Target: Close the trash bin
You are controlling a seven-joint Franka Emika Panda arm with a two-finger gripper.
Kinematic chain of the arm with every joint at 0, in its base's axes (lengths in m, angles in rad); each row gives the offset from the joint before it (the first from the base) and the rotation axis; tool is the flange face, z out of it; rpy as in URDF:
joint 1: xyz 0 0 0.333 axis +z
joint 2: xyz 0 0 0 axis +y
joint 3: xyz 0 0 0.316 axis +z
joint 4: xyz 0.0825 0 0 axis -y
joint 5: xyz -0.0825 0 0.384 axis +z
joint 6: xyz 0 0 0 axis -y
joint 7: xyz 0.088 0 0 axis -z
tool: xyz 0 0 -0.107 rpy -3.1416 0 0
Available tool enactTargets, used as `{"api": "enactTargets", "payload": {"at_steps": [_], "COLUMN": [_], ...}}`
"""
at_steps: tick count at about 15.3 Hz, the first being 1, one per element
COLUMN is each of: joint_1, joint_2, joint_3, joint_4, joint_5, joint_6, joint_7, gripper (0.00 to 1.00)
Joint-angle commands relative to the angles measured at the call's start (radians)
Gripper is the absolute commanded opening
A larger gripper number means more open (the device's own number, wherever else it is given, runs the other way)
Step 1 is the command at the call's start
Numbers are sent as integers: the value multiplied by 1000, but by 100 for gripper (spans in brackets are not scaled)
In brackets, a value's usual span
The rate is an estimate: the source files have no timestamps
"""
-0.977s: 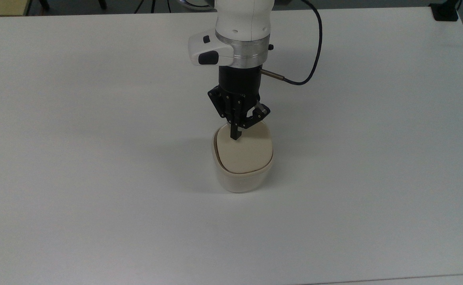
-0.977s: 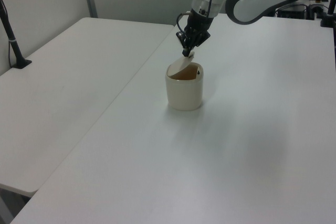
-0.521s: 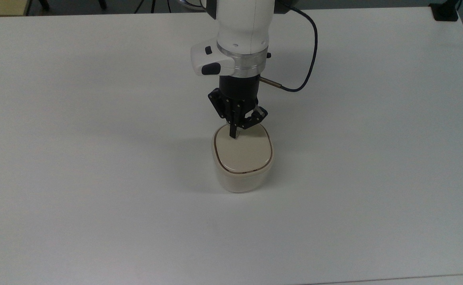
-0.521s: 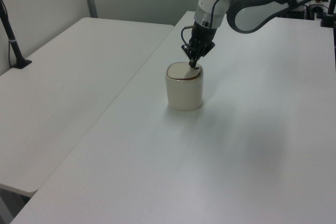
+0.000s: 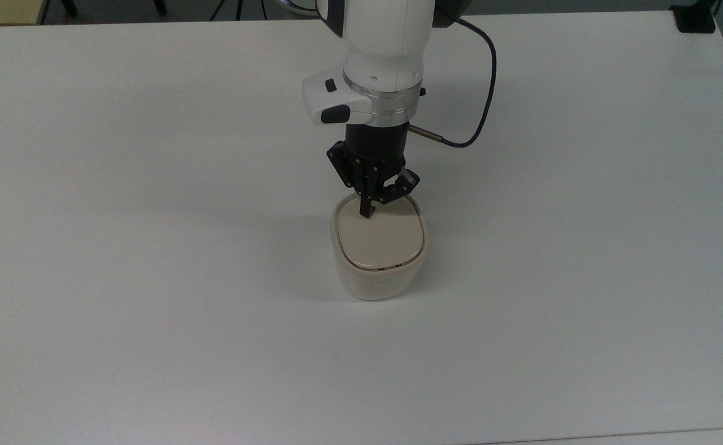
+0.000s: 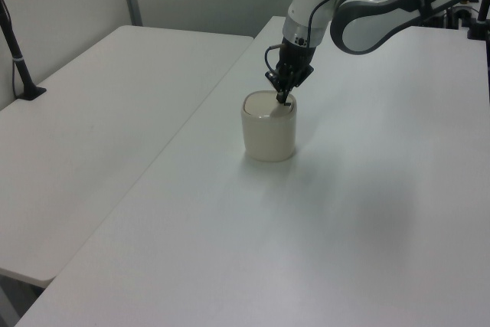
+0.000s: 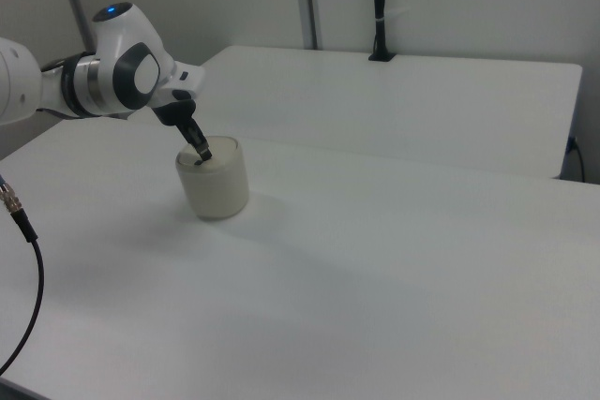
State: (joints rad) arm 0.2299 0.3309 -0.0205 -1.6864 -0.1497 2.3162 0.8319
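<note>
With narrowed, empty fingers the gripper (image 5: 367, 213) presses the trash bin (image 5: 378, 272) lid (image 5: 383, 240) nearly flush; off-centre pressure could tip it.

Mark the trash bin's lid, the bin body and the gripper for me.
lid (image 5: 381, 240): top view, centre of the flat beige top.
trash bin (image 6: 269, 135): left view, cream side wall.
gripper (image 5: 366, 213): top view, black fingertips resting on the lid's far edge.
</note>
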Motion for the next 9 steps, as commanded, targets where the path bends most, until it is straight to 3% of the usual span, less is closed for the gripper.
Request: {"api": "enactTargets", "payload": {"at_steps": [1,4,9], "joint_1": [0,-21,-83], "joint_2": [-44,-137,-326], "joint_3": [-3,-1,-4], "joint_4": [-13,-9,-13], "joint_5": [-13,10,174], "joint_6": [-37,-148,-407], "joint_7": [-11,-51,-325], "gripper": [0,0,0]}}
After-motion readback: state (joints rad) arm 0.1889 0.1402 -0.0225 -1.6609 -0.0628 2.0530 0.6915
